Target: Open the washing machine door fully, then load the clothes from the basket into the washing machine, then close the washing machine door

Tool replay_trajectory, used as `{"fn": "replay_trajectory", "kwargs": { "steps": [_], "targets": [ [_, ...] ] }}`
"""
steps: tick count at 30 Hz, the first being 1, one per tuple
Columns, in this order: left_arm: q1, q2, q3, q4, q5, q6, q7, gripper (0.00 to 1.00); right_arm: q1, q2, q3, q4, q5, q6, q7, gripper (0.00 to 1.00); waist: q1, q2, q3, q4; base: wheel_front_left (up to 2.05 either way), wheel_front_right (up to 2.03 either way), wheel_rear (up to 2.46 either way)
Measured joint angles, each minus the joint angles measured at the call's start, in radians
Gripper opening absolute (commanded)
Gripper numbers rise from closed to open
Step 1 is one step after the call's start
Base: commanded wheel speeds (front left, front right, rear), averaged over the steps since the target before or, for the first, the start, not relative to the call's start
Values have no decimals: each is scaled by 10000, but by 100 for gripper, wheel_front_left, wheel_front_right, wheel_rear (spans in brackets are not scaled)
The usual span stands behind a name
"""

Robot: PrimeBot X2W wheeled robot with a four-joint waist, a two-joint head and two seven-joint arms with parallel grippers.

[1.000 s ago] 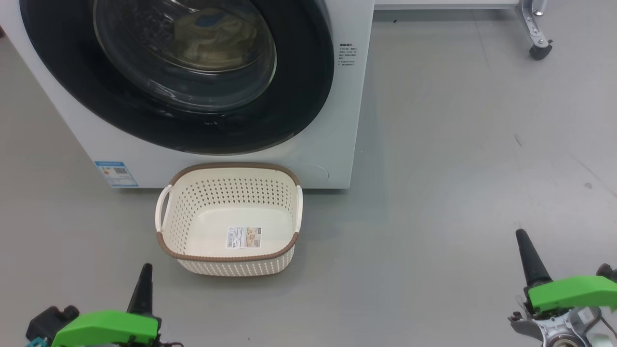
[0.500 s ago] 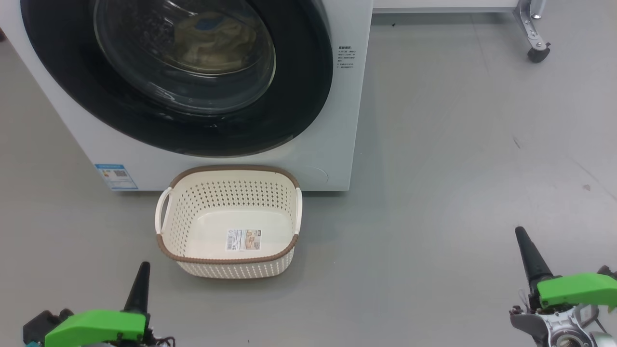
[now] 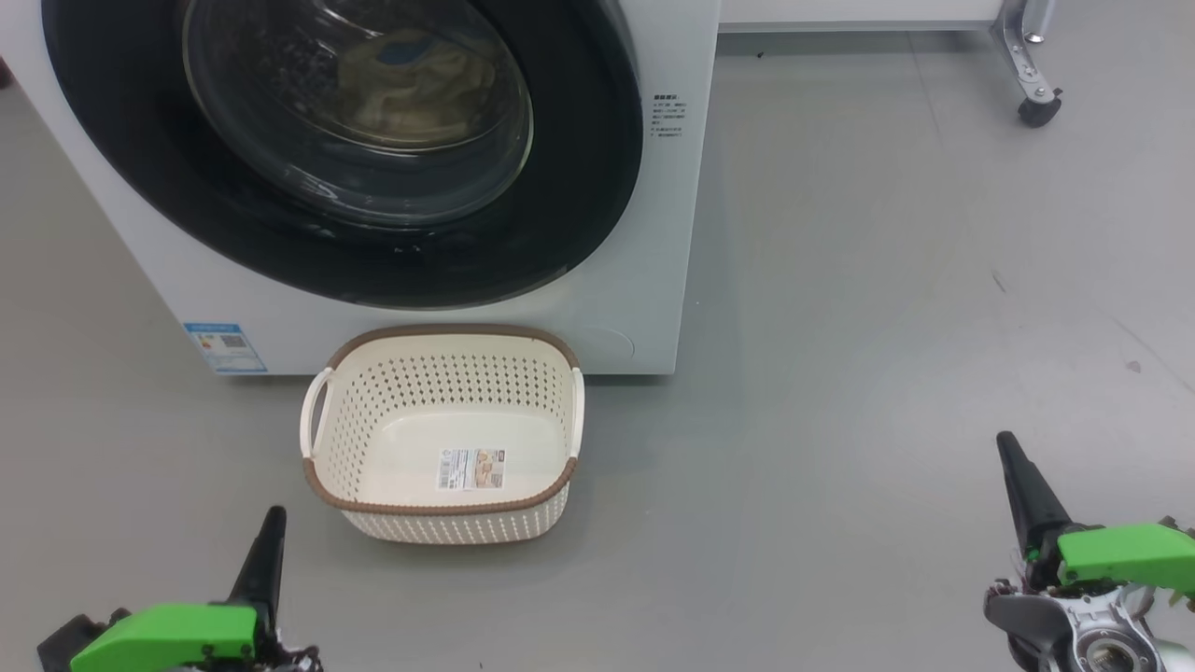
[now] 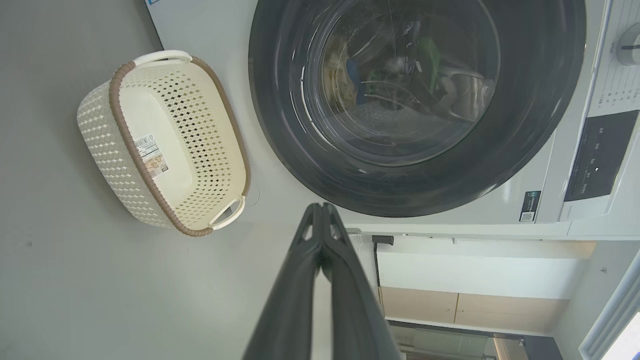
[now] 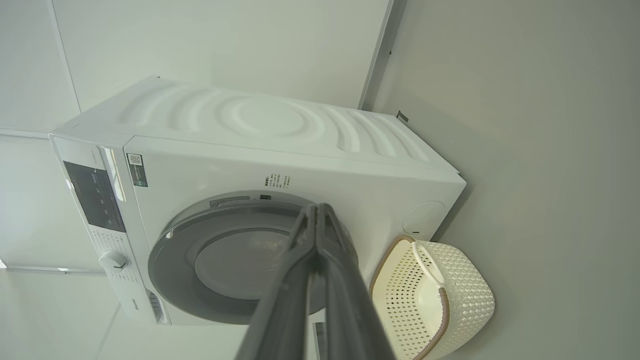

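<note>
Grey floor [image 3: 840, 280] before the washing machine [image 3: 658, 280]. Washing machine door [image 3: 579, 187] sits flush, shut; clothes [image 3: 411, 84] lie behind its glass in the drum. Basket [image 3: 448, 527] just in front holds only its label. Left claw [image 3: 274, 515] and right claw [image 3: 1005, 439] are pinched closed and empty. Judgement: closing step looks done; next, only confirm the latch.

It looked like a test room or a lab, perhaps, more than a home: the washing machine [image 3: 667, 233] stood on a bare grey floor [image 3: 887, 280], near a metal frame leg [image 3: 1022, 47] with a caster [image 3: 1038, 110], before plain white walls [image 5: 225, 45].
</note>
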Motion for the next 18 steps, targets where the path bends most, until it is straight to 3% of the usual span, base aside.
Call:
{"fn": "replay_trajectory", "kwargs": {
  "steps": [18],
  "targets": [
    [-15,-82,420,27,-1779,-180,453,0,-226,-10,-42,236,2004,0,274,0,0,0,-97,-27,0,0,0]
  ]
}}
